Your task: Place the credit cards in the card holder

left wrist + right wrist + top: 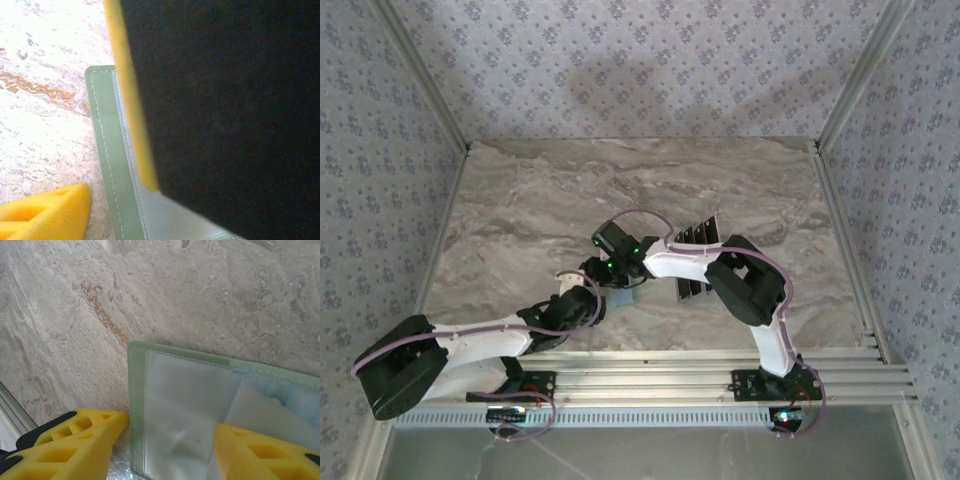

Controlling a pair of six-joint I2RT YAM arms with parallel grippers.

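Part open and empty, right claw point(172, 427) straddles the open card holder's point(165, 385) edge on the counter point(200, 290); credit cards point(695, 262) lie to its right, none visibly pocketed. Grip of left claw point(595, 283): open.

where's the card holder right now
The card holder lies open on the marble table, near the front centre in the top view, where the left hand and right hand meet.

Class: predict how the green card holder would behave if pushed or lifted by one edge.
The card holder looks thin with clear pockets, so it would probably flex or fold when lifted. Lying flat on the smooth table, it would likely slide, not tip.
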